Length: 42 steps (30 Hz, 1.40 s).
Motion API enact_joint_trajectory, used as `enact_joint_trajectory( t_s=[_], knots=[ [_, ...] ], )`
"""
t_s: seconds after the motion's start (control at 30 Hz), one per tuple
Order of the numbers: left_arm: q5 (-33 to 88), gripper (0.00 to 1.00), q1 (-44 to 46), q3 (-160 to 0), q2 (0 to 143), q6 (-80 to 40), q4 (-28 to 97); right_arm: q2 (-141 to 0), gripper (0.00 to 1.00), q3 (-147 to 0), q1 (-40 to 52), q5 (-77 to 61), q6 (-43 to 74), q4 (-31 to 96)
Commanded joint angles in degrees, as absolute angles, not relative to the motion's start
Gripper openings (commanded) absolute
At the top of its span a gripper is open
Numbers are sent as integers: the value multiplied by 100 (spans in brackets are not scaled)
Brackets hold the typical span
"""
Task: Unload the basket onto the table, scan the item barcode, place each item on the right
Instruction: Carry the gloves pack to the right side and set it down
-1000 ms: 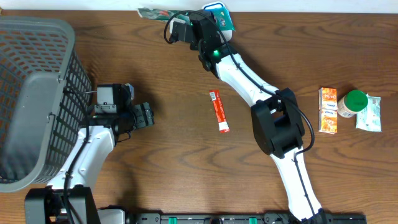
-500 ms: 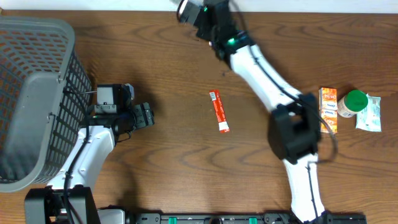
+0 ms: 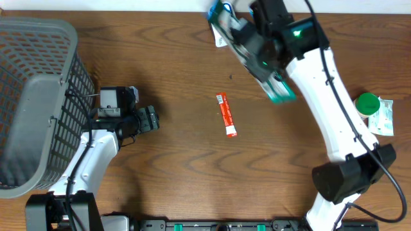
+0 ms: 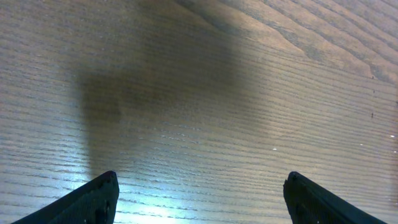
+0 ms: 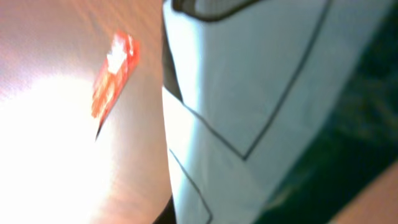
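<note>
The item, a flat white and teal pouch [image 3: 280, 90], hangs above the table at the back right, with my right gripper [image 3: 255, 49] shut on it. It fills most of the right wrist view as a white and dark green surface [image 5: 249, 93], and no barcode can be made out there. My left gripper [image 3: 151, 119] rests low over the table at the left, beside the basket. Its fingers [image 4: 99, 196] stand wide apart, with only bare wood between them.
A grey mesh basket [image 3: 38, 45] fills the left edge. In the middle of the table lies a red stick packet [image 3: 225, 115], also seen as the red packet [image 5: 114, 74] below the pouch. A green-lidded jar [image 3: 367, 103] and a white packet [image 3: 384, 119] sit at the right edge.
My right arm has swung from the table's far edge toward the right, carrying the pouch up with it. It now covers the orange boxes. The left arm has not moved.
</note>
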<state>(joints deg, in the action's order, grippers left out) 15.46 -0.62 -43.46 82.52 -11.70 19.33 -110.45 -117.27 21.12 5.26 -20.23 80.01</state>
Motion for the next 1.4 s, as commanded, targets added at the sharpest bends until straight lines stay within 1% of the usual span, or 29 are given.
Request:
enact_joint_trajectory(
  t_s=[0.0,0.27,0.43,0.53,0.57,0.6,0.63,0.67,0.7,0.73,0.77,0.8,1.03,1.17,1.23,1.27,1.33,1.37],
  knots=[
    [1382,86,-99,-4340,8263,-1118,1916,-11240,1,-11170,1712,373,-591,8381],
    [1385,86,-99,-4340,8263,-1118,1916,-11246,1,-9133,967,377,-355,7703],
    [1382,86,-99,-4340,8263,-1118,1914,-11246,1,-8639,467,790,-344,7330],
    [1385,86,-99,-4340,8263,-1118,1914,-11246,5,-8630,202,875,-344,7328],
    [1382,86,-99,-4340,8263,-1118,1914,-11246,12,-8630,121,871,-342,7328],
    [1382,86,-99,-4340,8263,-1118,1914,-11246,32,-8630,64,873,-342,7325],
    [1382,86,-99,-4340,8263,-1118,1914,-11246,64,-8630,1,871,-342,7325],
    [1382,86,-99,-4340,8263,-1118,1916,-11246,72,-8630,-36,873,-342,7325],
    [1382,86,-99,-4340,8263,-1118,1914,-11246,84,-8630,-71,871,-342,7328],
    [1382,86,-99,-4340,8263,-1118,1916,-11246,92,-8630,-91,871,-342,7325],
    [1382,86,-99,-4340,8263,-1118,1916,-11246,98,-8630,-110,871,-342,7317],
    [1385,86,-99,-4340,8263,-1118,1916,-11246,99,-8630,-110,873,-344,7299],
    [1382,86,-99,-4340,8263,-1118,1916,-11246,98,-8637,-54,639,-261,7172],
    [1385,86,-99,-4340,8263,-1118,1916,-11246,93,-8635,121,-1398,-285,6720],
    [1385,86,-99,-4340,8263,-1118,1914,-11246,92,-8635,235,-2628,-576,6453],
    [1382,86,-99,-4340,8263,-1120,1916,-11246,93,-8635,287,-3035,-701,6355],
    [1382,86,-99,-4340,8263,-1118,1914,-11246,99,-8635,416,-3570,-827,6158],
    [1387,86,-99,-4340,8263,-1118,1911,-11249,99,-8632,475,-3656,-819,6077]
  ],
)
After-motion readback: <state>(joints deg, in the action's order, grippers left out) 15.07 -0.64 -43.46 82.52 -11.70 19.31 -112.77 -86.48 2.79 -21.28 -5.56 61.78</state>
